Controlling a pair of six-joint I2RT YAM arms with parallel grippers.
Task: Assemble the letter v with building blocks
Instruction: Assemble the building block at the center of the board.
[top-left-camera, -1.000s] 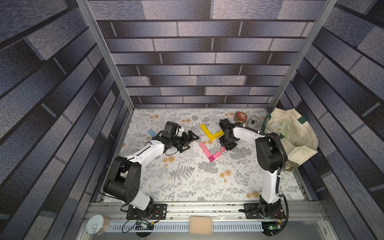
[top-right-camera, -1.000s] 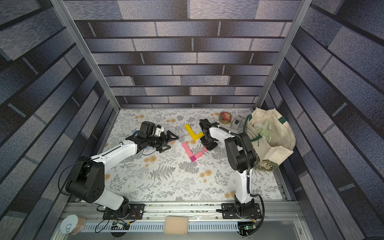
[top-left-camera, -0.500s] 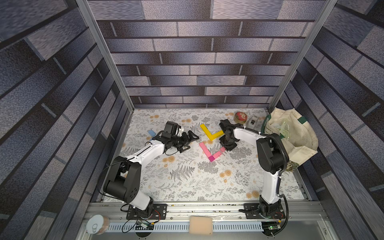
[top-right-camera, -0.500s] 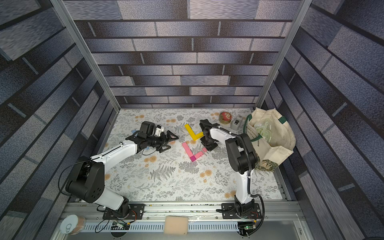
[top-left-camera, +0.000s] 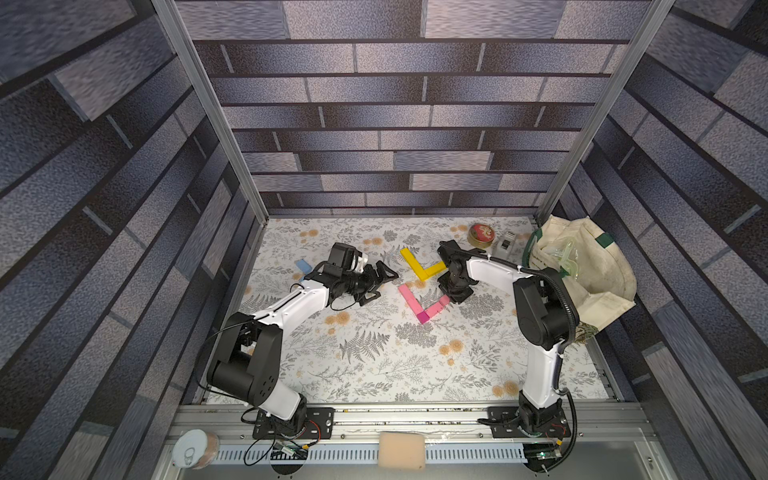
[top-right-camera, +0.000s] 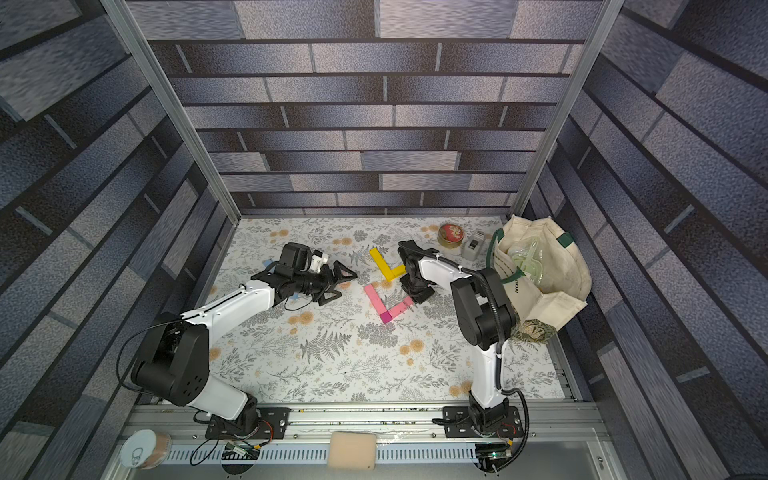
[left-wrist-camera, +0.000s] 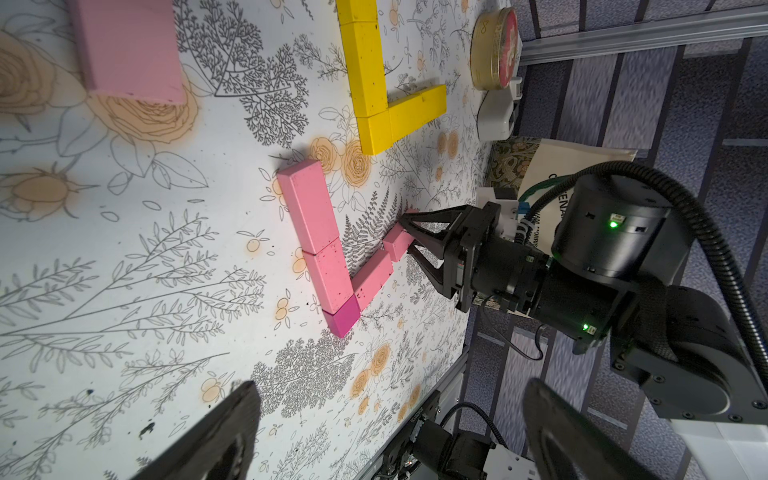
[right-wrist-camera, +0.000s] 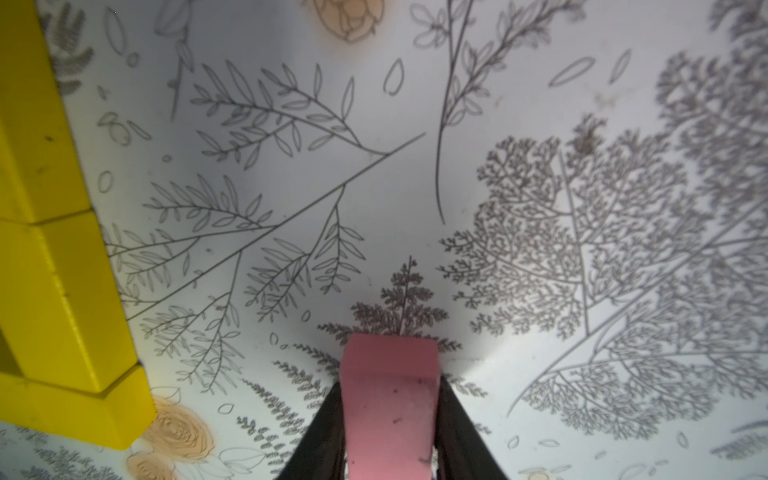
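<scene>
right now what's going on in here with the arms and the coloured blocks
The right hand is shut on a small pink block, holding it at the open end of the shorter side of a pink V that has a magenta cube at its corner. The left hand is open and empty, hovering beside that V. A yellow V lies just beyond it, and a light blue block lies apart from both.

Both arms pair white link shells with black cylindrical joints. The right arm (top-left-camera: 494, 270) carries a ribbed black conduit and two green wrist lights; the left arm (top-left-camera: 291, 305) trails thin black wires. Screwed black base plates (top-left-camera: 316, 419) sit at the tabletop's (top-left-camera: 374, 374) 6 o'clock edge. The left tool (top-left-camera: 386, 285) and right tool (left-wrist-camera: 406, 233) have black triangular fingers.
</scene>
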